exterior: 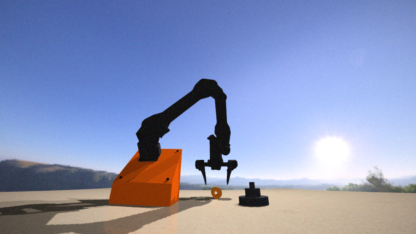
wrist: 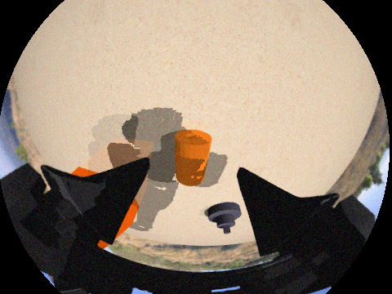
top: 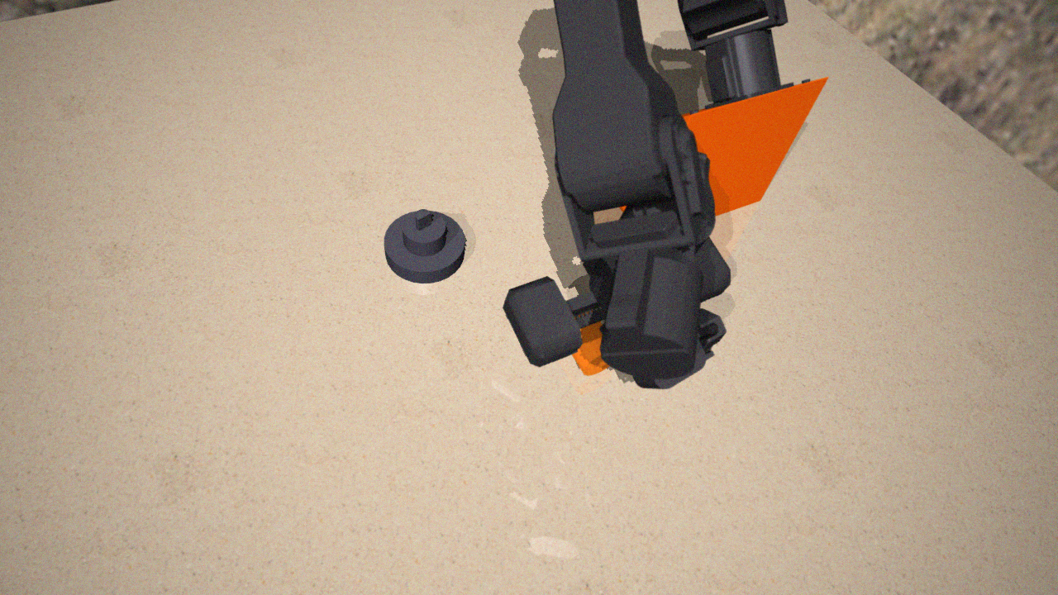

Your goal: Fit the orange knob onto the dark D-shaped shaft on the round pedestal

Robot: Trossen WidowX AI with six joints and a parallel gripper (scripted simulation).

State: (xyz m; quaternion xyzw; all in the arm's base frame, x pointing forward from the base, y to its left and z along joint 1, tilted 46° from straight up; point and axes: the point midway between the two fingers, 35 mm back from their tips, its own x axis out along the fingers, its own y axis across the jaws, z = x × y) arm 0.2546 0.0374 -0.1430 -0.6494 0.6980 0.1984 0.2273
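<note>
Two black jaws (exterior: 216,184) stand wide apart and empty above the orange cylindrical knob (top: 589,354) (exterior: 213,196) (wrist: 192,159), which lies sideways on the counter (top: 296,444) (exterior: 319,218) (wrist: 245,82); we judge they are so placed for grasping it.

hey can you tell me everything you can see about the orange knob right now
The orange knob is a short, smooth, plastic-looking cylinder with a hole showing in its end. It lies on its side on the sandy tabletop, apart from the dark pedestal, partly in shadow. The open gripper hangs above it; neither finger touches it.
</note>
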